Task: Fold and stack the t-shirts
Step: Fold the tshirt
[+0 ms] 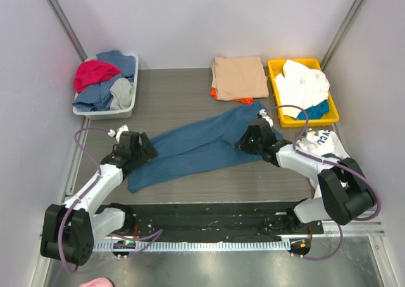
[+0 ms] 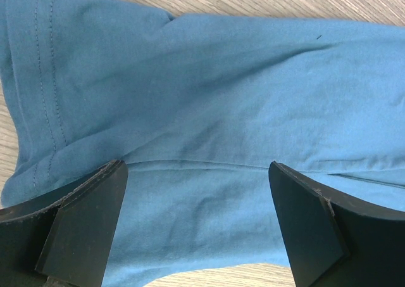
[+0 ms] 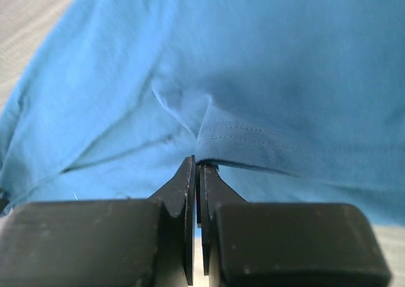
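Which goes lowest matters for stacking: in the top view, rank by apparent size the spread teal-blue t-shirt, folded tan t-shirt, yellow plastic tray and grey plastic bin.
Largest: spread teal-blue t-shirt.
Next: yellow plastic tray and grey plastic bin, too alike to rank.
Smallest: folded tan t-shirt.

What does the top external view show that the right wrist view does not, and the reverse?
Only the top external view: the grey bin of clothes, the folded tan t-shirt and the yellow tray. Only the right wrist view: the stitched hem that the right gripper pinches. Both: the blue t-shirt and both grippers.
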Robot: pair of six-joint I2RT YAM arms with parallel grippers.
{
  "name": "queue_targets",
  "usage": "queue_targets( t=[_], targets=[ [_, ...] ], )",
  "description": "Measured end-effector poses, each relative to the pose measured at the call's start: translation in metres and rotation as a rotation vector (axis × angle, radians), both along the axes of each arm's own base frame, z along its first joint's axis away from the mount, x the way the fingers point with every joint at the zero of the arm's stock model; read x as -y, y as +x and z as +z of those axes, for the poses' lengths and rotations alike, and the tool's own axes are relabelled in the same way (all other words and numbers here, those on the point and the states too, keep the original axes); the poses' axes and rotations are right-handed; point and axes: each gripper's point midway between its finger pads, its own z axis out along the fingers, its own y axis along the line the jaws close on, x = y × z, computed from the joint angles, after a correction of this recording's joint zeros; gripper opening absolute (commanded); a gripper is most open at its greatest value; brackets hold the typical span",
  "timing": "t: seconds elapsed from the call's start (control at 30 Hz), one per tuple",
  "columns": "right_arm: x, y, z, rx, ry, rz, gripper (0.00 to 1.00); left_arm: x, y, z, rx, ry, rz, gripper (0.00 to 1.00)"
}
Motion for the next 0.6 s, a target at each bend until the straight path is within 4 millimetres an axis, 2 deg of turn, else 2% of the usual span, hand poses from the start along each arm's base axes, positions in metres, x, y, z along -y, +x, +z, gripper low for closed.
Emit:
queue_targets(
  t=[0.27,0.47,0.57,0.6],
  targets=[
    [0.0,-0.024,-0.002,-0.046,0.058,0.006,0.06,0.0,0.0,0.001,0.004,-0.002,0.001,1.0],
    [-0.003,-0.029,0.007,-0.038,0.103,0.01,0.06,0.0,0.0,0.001,0.004,-0.003,0.002,1.0],
    [-0.005,-0.031,0.008,-0.042,0.115,0.016,0.15,0.0,0.0,0.001,0.004,-0.004,0.002,0.99],
    [-0.005,-0.032,0.008,-0.046,0.118,0.017,0.24,0.0,0.0,0.001,0.004,-0.003,0.002,1.0]
  ],
)
